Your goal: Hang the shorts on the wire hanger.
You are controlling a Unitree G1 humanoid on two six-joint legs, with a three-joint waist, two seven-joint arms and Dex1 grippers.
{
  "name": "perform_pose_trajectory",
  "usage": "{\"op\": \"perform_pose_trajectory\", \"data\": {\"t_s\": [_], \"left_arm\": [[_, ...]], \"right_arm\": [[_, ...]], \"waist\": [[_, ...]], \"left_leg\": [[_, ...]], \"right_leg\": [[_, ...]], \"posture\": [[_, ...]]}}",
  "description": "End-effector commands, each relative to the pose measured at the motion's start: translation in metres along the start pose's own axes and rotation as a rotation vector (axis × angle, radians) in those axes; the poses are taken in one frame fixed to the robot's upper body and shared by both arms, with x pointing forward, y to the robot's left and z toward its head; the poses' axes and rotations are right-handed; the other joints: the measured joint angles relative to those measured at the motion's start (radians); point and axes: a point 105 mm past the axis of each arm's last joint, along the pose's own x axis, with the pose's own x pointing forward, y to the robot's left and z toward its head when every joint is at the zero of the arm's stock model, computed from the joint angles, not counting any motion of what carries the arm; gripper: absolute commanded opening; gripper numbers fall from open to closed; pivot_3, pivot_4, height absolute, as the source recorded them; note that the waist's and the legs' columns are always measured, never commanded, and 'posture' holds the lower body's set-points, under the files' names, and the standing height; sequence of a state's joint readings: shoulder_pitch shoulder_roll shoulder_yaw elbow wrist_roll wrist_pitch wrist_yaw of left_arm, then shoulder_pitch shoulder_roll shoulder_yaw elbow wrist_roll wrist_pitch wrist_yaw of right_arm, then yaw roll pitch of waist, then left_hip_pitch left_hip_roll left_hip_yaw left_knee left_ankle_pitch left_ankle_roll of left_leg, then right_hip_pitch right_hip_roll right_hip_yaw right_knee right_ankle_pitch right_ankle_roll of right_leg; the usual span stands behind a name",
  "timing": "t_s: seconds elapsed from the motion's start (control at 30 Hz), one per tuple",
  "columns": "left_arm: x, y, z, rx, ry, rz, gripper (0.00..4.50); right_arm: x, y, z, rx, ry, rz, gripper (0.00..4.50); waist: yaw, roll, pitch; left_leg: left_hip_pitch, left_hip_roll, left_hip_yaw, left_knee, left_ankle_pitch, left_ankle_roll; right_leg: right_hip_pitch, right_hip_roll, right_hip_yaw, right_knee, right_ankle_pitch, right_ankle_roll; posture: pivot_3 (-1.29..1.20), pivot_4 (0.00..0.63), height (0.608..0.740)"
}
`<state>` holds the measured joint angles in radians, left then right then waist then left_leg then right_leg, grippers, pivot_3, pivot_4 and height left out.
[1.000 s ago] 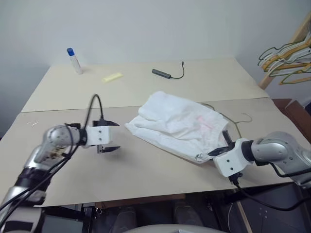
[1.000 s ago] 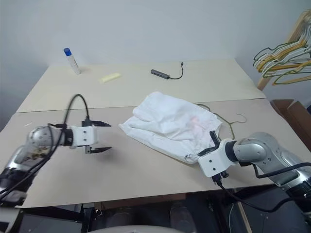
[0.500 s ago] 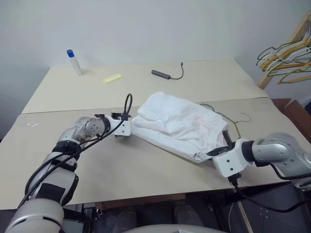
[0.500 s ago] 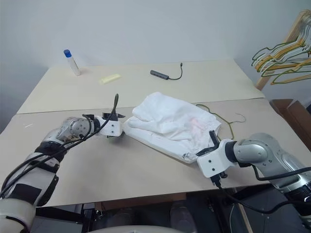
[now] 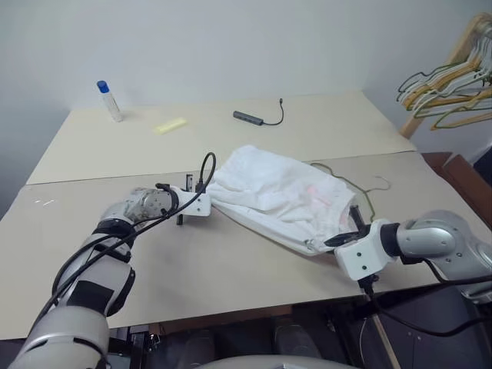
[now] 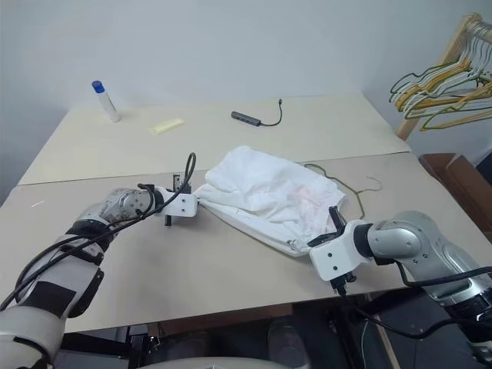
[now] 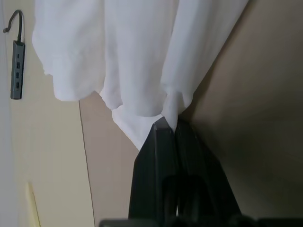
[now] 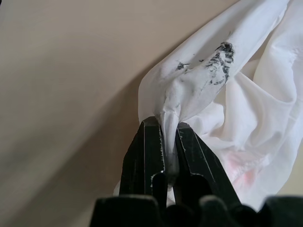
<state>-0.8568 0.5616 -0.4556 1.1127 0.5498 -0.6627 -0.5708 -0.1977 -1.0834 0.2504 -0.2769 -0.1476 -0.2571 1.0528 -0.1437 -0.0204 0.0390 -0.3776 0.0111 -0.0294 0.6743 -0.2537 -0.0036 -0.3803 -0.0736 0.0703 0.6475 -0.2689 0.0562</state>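
Note:
The white crinkled shorts (image 5: 280, 196) lie crumpled at the middle of the table, with a faint pink print toward their right side. My left gripper (image 5: 204, 201) is at their left corner, and the left wrist view shows it (image 7: 172, 125) shut on a pinch of the white cloth. My right gripper (image 5: 344, 234) is at the front right corner; the right wrist view has it (image 8: 169, 126) shut on a fold of cloth with dark smudges. The wire hanger (image 5: 366, 194) lies flat at the shorts' right side, partly hidden under them, its hook toward the right.
At the back of the table stand a bottle with a blue cap (image 5: 108, 100), a yellow strip (image 5: 170, 124) and a dark USB hub with its cable (image 5: 250, 117). A wooden rack of several hangers (image 5: 442, 88) stands beyond the table's right edge.
My left gripper has moved right from open table to the shorts' left corner and shut on the cloth. The right gripper has kept its hold and place.

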Motion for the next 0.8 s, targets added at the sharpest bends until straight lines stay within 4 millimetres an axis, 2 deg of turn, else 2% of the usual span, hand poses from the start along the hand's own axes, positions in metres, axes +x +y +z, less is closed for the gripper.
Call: {"op": "perform_pose_trajectory", "data": {"t_s": [0.03, 0.17, 0.27, 0.4, 0.5, 0.6, 0.8], "left_arm": [[-0.027, 0.009, -0.009, 0.026, -0.022, -0.025, 0.03], [-0.072, 0.008, -0.015, 0.027, -0.073, -0.083, 0.03], [-0.105, -0.002, -0.016, 0.022, -0.073, -0.115, 0.03], [-0.137, -0.018, -0.006, -0.021, -0.065, -0.134, 0.03], [-0.158, -0.029, 0.004, -0.060, -0.059, -0.152, 0.03], [-0.177, -0.043, 0.018, -0.092, -0.065, -0.203, 0.03], [-0.205, -0.081, 0.052, -0.203, -0.136, -0.394, 0.03]], "right_arm": [[-0.009, -0.026, 0.001, -0.050, -0.030, -0.166, 0.00], [-0.008, -0.044, -0.007, -0.125, -0.049, -0.309, 0.00], [-0.007, -0.058, -0.017, -0.188, -0.035, -0.375, 0.00], [-0.006, -0.075, -0.028, -0.274, -0.020, -0.462, 0.00], [-0.009, -0.084, -0.023, -0.292, -0.078, -0.521, 0.00], [-0.012, -0.078, -0.017, -0.305, -0.140, -0.499, 0.00], [-0.014, -0.038, -0.010, -0.309, -0.220, -0.324, 0.00]], "waist": [[-0.014, -0.001, 0.000], [-0.067, -0.001, 0.000], [-0.092, 0.000, 0.000], [-0.093, 0.000, 0.001], [-0.087, 0.001, 0.001], [-0.069, 0.001, 0.002], [-0.033, 0.002, 0.002]], "left_leg": [[-0.001, 0.000, 0.000, 0.000, 0.000, 0.000], [-0.003, 0.001, 0.000, -0.001, 0.000, 0.000], [-0.003, 0.001, -0.002, -0.002, 0.000, 0.000], [-0.001, 0.001, -0.010, -0.003, 0.000, 0.000], [0.001, 0.002, -0.011, -0.004, 0.000, 0.000], [0.002, 0.002, -0.012, -0.005, 0.000, 0.000], [0.008, 0.003, -0.009, -0.006, 0.000, 0.000]], "right_leg": [[-0.001, 0.000, 0.000, 0.000, 0.000, 0.000], [-0.005, 0.000, 0.001, 0.001, 0.000, -0.001], [-0.006, -0.002, 0.002, 0.002, 0.000, -0.001], [-0.005, -0.003, 0.003, 0.004, 0.000, 0.000], [-0.006, -0.003, 0.003, 0.008, 0.000, 0.000], [-0.005, -0.002, 0.002, 0.009, -0.001, -0.001], [-0.001, -0.003, 0.003, 0.008, -0.002, -0.003]], "posture": [[-0.24, 0.000, 0.740], [-0.22, 0.000, 0.740], [-0.19, 0.000, 0.740], [-0.15, 0.000, 0.740], [-0.12, 0.000, 0.740], [-0.11, 0.000, 0.740], [-0.10, 0.000, 0.740]]}}
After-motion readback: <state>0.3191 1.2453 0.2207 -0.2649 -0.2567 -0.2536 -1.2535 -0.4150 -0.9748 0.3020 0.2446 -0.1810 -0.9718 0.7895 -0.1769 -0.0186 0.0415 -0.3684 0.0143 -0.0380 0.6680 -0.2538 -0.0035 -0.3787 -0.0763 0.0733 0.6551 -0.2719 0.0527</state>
